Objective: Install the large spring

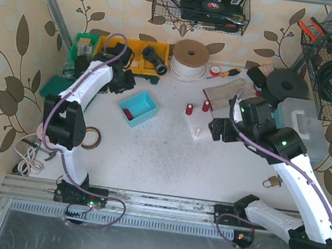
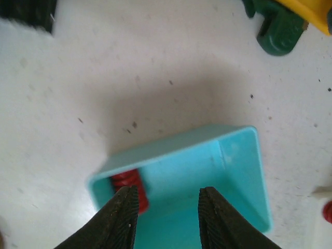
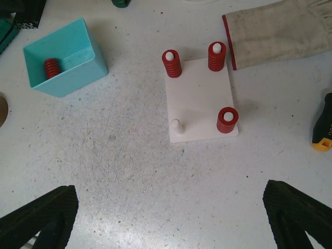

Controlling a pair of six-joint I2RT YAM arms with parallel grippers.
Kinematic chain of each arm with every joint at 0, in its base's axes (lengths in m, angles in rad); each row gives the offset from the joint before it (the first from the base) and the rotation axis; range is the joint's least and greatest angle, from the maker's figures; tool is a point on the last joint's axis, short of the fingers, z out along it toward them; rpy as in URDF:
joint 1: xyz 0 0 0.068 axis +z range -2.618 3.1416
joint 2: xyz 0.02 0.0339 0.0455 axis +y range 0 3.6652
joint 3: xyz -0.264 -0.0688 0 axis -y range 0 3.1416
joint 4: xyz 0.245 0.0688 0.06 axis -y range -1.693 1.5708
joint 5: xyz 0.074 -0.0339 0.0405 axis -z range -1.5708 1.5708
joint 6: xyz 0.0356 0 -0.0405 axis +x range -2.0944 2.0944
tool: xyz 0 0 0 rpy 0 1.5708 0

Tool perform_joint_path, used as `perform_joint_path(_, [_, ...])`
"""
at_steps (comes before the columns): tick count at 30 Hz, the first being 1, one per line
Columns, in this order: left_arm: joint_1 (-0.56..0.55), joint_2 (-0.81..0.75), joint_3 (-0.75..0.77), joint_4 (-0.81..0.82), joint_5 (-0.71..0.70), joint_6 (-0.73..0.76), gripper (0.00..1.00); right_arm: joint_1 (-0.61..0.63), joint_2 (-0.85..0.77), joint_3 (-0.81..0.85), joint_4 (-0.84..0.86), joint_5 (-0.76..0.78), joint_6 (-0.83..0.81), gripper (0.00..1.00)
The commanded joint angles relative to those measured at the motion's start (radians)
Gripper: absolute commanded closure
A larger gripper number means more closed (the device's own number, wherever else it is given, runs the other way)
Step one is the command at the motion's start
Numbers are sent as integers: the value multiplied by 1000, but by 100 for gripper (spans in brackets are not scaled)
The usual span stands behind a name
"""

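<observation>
A teal box (image 1: 146, 99) on the table holds one large red spring (image 2: 127, 181), lying at its left end; the spring also shows in the right wrist view (image 3: 51, 67). My left gripper (image 2: 168, 194) is open and empty, its jaws just above the box (image 2: 233, 155). A white base plate (image 3: 199, 98) has three pegs carrying red springs (image 3: 172, 63) and one bare peg (image 3: 177, 125) at its near left corner. My right gripper (image 3: 169, 188) is wide open and empty, hovering over bare table just short of the plate (image 1: 201, 131).
A canvas glove (image 3: 275, 28) lies beyond the plate, a screwdriver (image 3: 324, 127) to its right. Yellow bins (image 1: 138, 55), a cord roll (image 1: 190, 56) and a green clamp (image 2: 277, 31) stand at the back. A tape roll (image 1: 93, 138) and a padlock (image 1: 272, 181) lie nearer.
</observation>
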Motion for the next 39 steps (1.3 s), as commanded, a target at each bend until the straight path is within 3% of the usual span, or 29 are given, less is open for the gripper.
perform_joint_path(1, [-85,35,39,-83,-42,-336,61,1,-34,-26,6,9,23,4])
perform_joint_path(5, [-122,129,139,-251,-96,-435,60,1,-61,-33,-3,21,27,4])
perform_joint_path(17, [-139,272,173,-300,-193,-450,56,2,-97,-20,-41,55,9,4])
perform_joint_path(39, [-196,330,60,-214,-145,-545,55,2,-90,-19,-50,64,12,4])
